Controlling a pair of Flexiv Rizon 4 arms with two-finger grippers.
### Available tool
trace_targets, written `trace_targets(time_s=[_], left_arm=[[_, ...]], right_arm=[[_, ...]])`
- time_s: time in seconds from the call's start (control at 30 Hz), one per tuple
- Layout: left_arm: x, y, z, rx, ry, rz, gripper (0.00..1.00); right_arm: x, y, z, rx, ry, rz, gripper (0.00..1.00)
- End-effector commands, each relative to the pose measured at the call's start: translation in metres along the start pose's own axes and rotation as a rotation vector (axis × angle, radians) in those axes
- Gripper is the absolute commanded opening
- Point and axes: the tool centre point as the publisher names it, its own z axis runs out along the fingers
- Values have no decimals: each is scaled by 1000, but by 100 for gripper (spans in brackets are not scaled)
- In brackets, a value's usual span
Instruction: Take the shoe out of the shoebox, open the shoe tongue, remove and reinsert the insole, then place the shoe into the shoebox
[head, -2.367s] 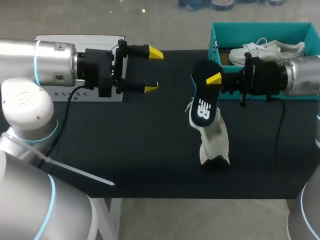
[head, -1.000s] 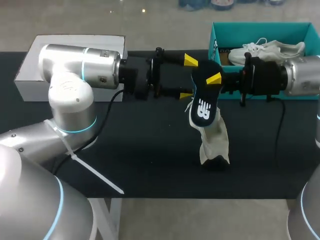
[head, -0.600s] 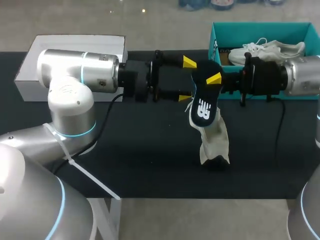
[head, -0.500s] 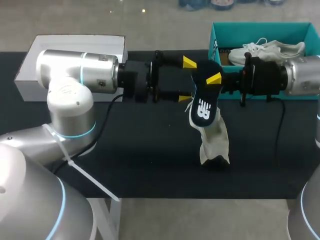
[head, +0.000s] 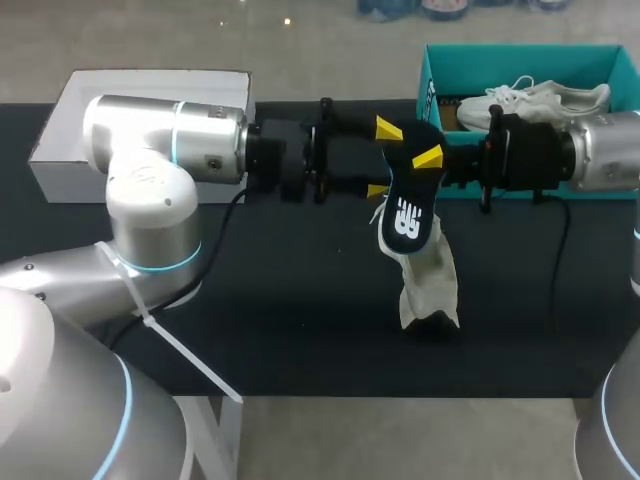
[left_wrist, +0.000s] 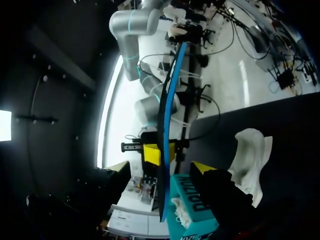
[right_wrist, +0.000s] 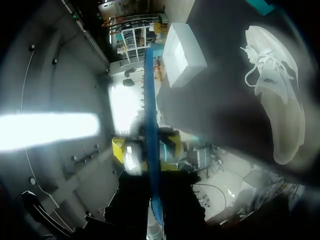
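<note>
Two arms meet above the middle of the dark table (head: 300, 290). The right tool (head: 425, 160), coming in from the right, is clamped on one end of a dark insole (head: 407, 215). The insole is held out level from that grip, with a white logo on its face. In the right wrist view the insole shows edge-on as a thin blue strip, with the tool's yellow tips pressed against it from both sides.

The left tool (head: 383, 159) reaches in from the left and sits wide apart just beside the same end of the insole. In the left wrist view the insole stands between its two yellow tips, and neither tip touches it.

One white shoe (head: 430, 285) lies on its sole on the table, right under the insole; the insole is well above the shoe. The two do not touch.

At the back right stands a teal shoebox (head: 520, 52) with another white shoe (head: 540, 98) lying inside it. A white box (head: 65, 125) rests at the back left, partly behind the left arm.
</note>
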Motion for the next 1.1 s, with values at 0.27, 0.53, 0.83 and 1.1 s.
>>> trace_targets(time_s=[0.27, 0.53, 0.83, 1.1], left_arm=[[3, 0, 9, -6, 10, -12, 33], [4, -1, 7, -10, 18, -16, 29], [4, -3, 9, -1, 24, -16, 0], [5, -3, 7, 4, 27, -20, 0]], right_arm=[[0, 0, 0, 0, -3, 1, 0], [0, 0, 0, 0, -3, 1, 0], [0, 0, 0, 0, -3, 1, 0], [0, 0, 0, 0, -3, 1, 100]])
